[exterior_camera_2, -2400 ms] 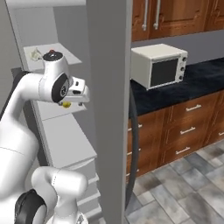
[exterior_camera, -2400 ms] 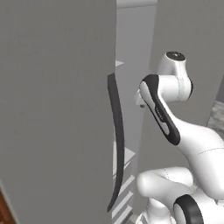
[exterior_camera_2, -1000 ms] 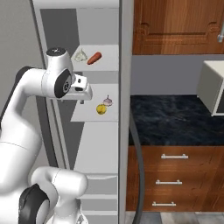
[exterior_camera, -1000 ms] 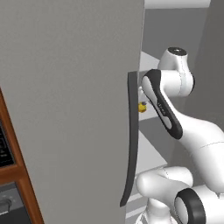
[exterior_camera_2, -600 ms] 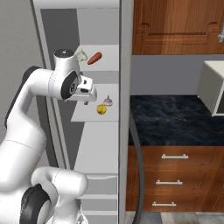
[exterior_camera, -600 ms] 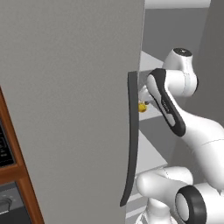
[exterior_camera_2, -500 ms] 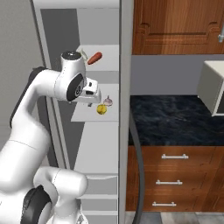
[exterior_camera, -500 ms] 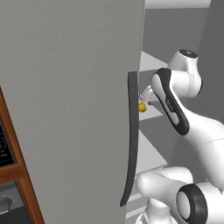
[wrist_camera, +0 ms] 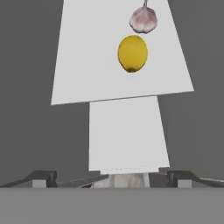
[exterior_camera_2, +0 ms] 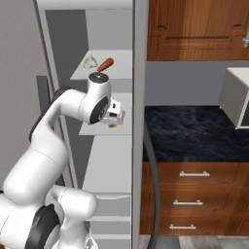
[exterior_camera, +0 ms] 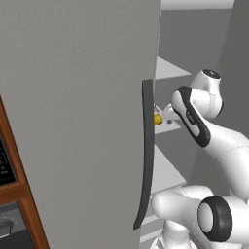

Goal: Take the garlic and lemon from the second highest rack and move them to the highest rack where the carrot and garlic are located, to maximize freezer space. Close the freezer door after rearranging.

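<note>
Simulated kitchen, freezer [exterior_camera_2: 62, 44] open, pale grey shelves inside. Gripper [wrist_camera: 111, 177] spread wide, nothing between the tips, aimed along the second highest rack [wrist_camera: 83, 70]; in the right base view, gripper [exterior_camera_2: 117, 115] poised just over that rack's [exterior_camera_2: 95, 130] front edge. Lemon [wrist_camera: 132, 53] ahead of the tips, apart from them, resting on the rack, slightly off the centre line. Garlic [wrist_camera: 143, 19] just behind the lemon, almost touching it. Same lemon [exterior_camera: 158, 119] peeking out beside the door handle [exterior_camera: 147, 155] in the left base view. Up above, highest rack [exterior_camera_2: 124, 73] with carrot [exterior_camera_2: 105, 64] and a second garlic [exterior_camera_2: 90, 62]. Freezer door [exterior_camera: 73, 121] swung wide open, close alongside the arm.

Judged step: approach to the first pick, lemon nearest; nothing moved up yet.

Risks: round lemon likely to roll if clipped by one finger off-centre, then knocking the garlic back or dropping off the rack edge. Too low an entry, tips striking the rack's front lip. Closing too deep, catching the garlic along with the lemon. Wide elbow swing on the lift, bumping the door or the highest rack's underside.
</note>
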You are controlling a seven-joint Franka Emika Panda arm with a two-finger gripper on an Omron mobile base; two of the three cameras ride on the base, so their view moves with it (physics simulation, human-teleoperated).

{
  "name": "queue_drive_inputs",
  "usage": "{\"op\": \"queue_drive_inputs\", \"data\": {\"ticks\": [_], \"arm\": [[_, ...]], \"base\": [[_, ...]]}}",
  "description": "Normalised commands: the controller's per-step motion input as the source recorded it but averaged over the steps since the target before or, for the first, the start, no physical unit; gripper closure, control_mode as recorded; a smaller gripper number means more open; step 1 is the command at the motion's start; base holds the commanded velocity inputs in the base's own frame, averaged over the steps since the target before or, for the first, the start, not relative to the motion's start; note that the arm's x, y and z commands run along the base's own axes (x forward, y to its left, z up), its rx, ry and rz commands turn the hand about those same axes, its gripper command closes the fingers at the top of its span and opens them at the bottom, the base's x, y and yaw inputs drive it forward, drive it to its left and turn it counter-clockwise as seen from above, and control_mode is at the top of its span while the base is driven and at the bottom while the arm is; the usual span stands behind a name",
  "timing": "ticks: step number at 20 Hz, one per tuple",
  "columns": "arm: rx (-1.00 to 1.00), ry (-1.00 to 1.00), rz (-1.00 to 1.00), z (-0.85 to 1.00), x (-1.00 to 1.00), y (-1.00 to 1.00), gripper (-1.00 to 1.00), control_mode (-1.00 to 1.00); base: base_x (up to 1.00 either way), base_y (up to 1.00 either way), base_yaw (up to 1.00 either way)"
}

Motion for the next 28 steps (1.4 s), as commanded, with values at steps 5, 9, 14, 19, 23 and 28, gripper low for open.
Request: {"op": "queue_drive_inputs", "data": {"ticks": [5, 9, 14, 19, 23, 28], "arm": [[0.03, 0.01, -0.03, -0.21, 0.56, 0.06, -1.00, -1.00], [0.00, 0.00, -0.07, -0.22, 0.52, 0.07, -1.00, -1.00], [0.00, 0.00, -0.03, -0.13, 0.43, 0.05, -1.00, -1.00], [0.00, 0.00, 0.00, -0.24, 0.32, 0.02, -1.00, -1.00], [0.00, 0.00, 0.00, -0.28, 0.24, 0.00, -1.00, -1.00], [0.00, 0.00, 0.00, -0.21, 0.35, 0.00, -1.00, -1.00]], "base": [[0.00, 0.00, 0.00], [0.00, 0.00, 0.00], [0.00, 0.00, 0.00], [0.00, 0.00, 0.00], [0.00, 0.00, 0.00], [0.00, 0.00, 0.00]]}}
